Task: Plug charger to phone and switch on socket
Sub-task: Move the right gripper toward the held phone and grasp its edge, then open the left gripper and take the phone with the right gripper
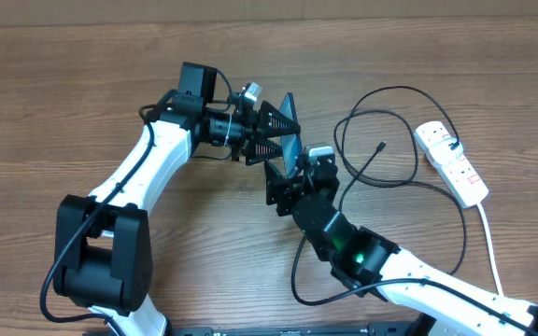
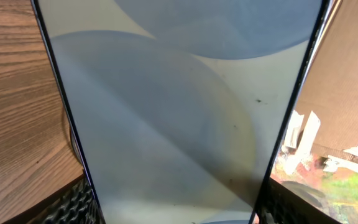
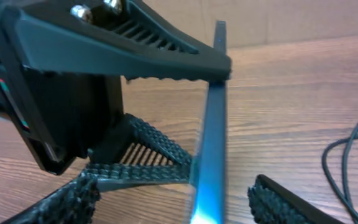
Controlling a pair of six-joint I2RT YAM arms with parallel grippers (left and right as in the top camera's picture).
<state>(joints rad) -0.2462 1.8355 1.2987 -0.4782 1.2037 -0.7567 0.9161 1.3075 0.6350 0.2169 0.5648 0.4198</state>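
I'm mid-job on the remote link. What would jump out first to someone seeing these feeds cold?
The phone stands out first: the left gripper holds it on edge at the table's centre, and its pale screen fills the left wrist view. The right gripper is open just beside it, with a finger on each side of the phone's edge. To the right, the charger lies in loose loops, its tip unplugged, near the white socket.

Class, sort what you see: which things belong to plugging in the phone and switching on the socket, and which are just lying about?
For the job: phone, clamped in the left gripper; black charger cable; white power strip.
Just there: wooden table; cardboard backdrop.
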